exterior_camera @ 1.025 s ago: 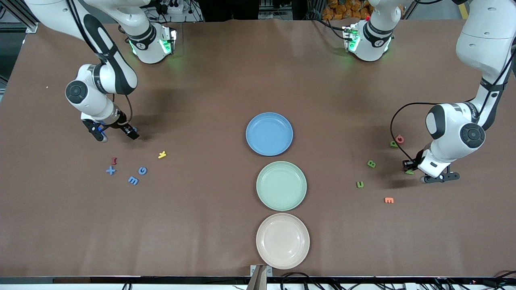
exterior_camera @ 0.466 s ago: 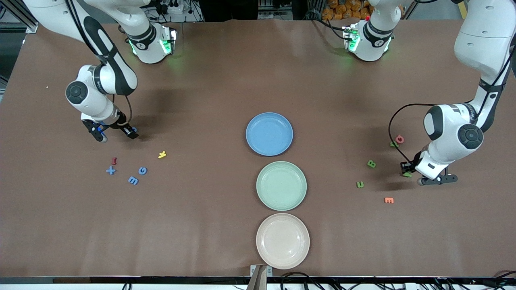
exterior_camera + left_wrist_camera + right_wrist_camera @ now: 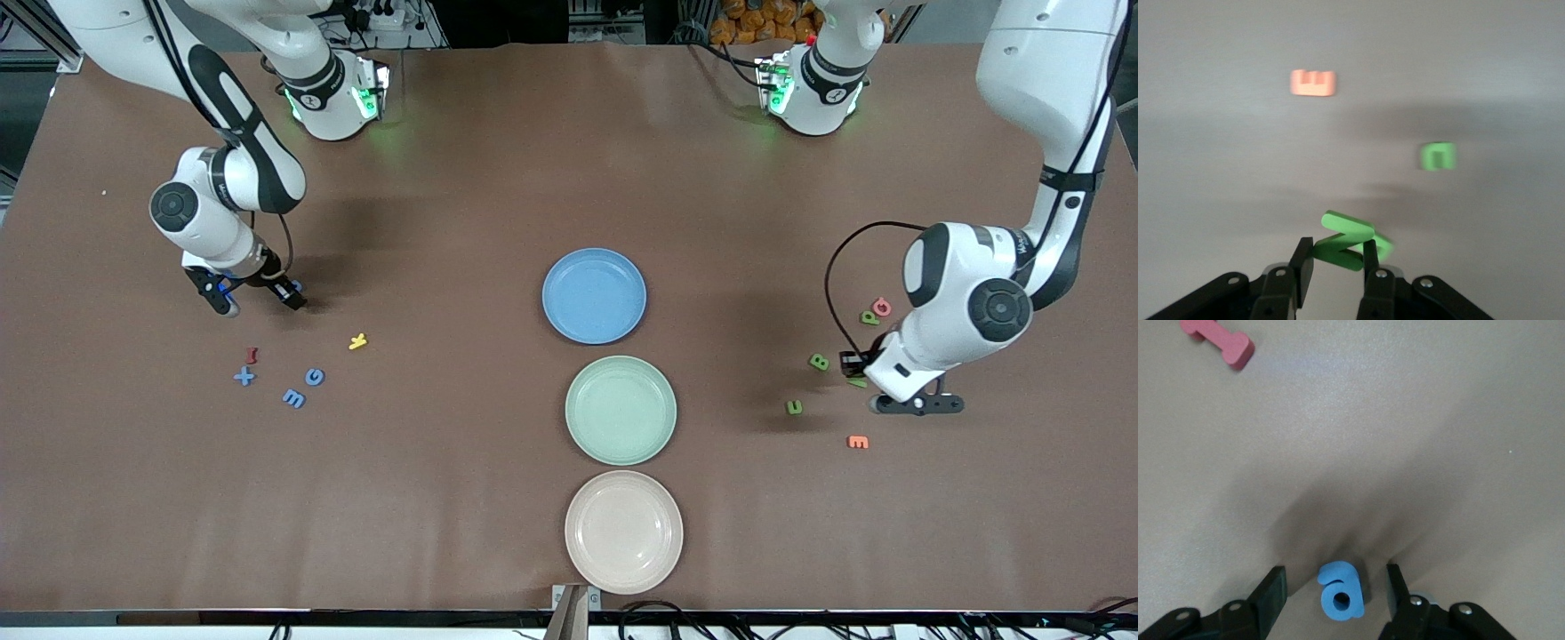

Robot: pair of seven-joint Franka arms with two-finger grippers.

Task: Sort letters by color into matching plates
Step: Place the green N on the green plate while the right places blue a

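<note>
Brown bench [image 3: 462, 498] carries three plates in a row: blue plate [image 3: 594, 295], mint plate [image 3: 621, 410], beige plate [image 3: 623, 532] nearest the front camera. Left tool [image 3: 1336, 261], wrist bent low over the left arm's end, is clamped on a green letter [image 3: 1341, 241] lifted above the bench. Right tool [image 3: 1335, 595], low at the right arm's end, stands with fingers parted around a blue letter [image 3: 1339, 592] lying between them, gaps visible on both sides. Bare bench lies between each letter cluster and the plates.
</note>
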